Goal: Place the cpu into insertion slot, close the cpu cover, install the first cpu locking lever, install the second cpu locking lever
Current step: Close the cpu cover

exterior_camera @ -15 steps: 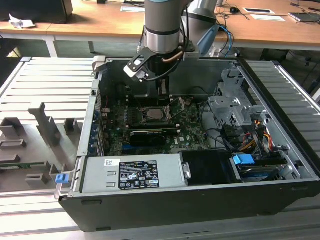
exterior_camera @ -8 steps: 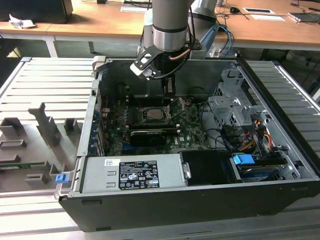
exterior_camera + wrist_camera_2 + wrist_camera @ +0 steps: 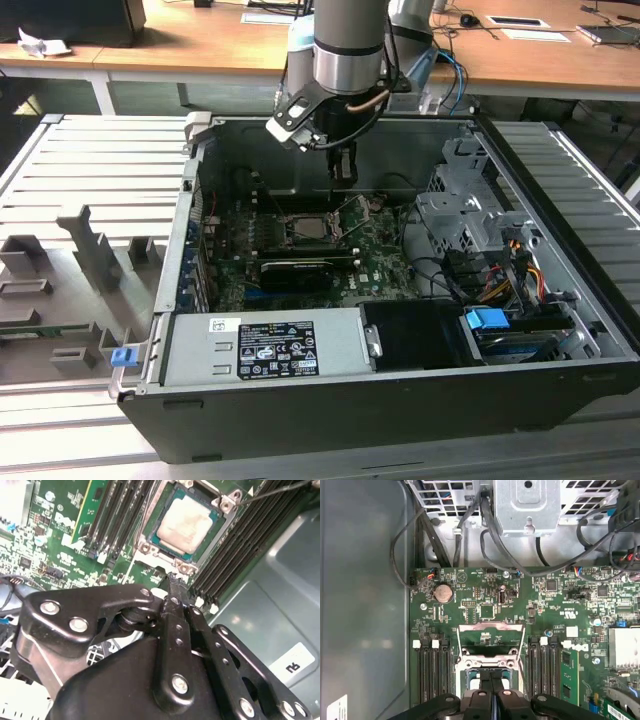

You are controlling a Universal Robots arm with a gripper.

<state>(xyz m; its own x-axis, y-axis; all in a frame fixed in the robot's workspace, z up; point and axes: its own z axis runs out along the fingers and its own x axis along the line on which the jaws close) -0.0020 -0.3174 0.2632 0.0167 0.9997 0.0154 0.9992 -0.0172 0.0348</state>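
One step looks done to us: the cpu lies flat and square inside the insertion slot, its pale top facing up and nothing pressing on it. We judge it seated, since its edges run parallel to the silver rim all round.

The cpu cover stands swung up off the socket, its window showing green motherboard behind it. That makes sense: with the cover raised, the chip can drop in from above. So the closing is not yet done, and we cannot make out either locking lever with confidence.

The gripper has its fingers brought together, and we see nothing pinched between them in both wrist views. Empty, closed fingers make a narrow tip, which would suit pushing on a thin metal frame; that is our reading, not a thing seen.

In the exterior view the gripper hangs inside the open case, above the board and clear of it. The insertion slot sits lower, a little to the near side and toward the exterior view's left of the fingertips. In the second wrist view the tip is just beside one corner of the socket, apart from the cpu and not touching it.
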